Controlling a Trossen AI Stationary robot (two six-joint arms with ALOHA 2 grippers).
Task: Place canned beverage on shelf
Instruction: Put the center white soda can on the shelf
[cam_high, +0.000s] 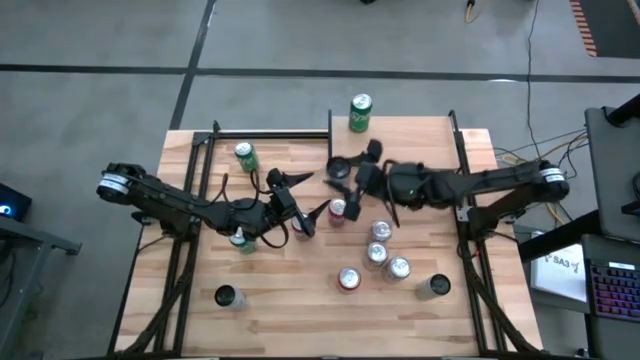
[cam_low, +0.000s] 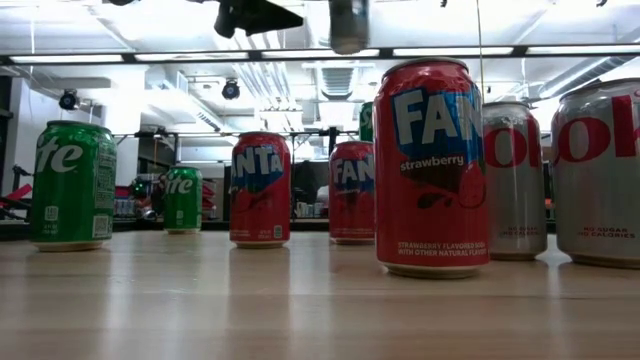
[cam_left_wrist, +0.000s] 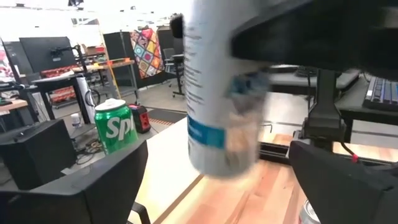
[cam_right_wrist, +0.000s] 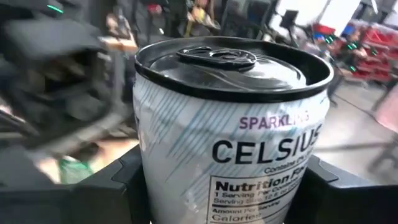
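We judge a handover just finished: the right pincer (cam_right_wrist: 224, 186) clamps the Celsius can (cam_right_wrist: 230, 130), the left pincer (cam_high: 300, 200) stands apart, so next we carry it toward twelve o'clock onto the shelf (cam_high: 420, 140).

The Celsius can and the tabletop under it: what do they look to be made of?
Celsius can: apparently thin aluminium, with a glossy white printed wall, a dark rim and a pull-tab lid. Tabletop: light wood in glued strips, butcher-block style, with a smooth sheen that reflects the cans in the low view.

Celsius can (cam_right_wrist: 230, 137): base cut off by right wrist frame edge. Same can blurred in left wrist view; low view crops its top.
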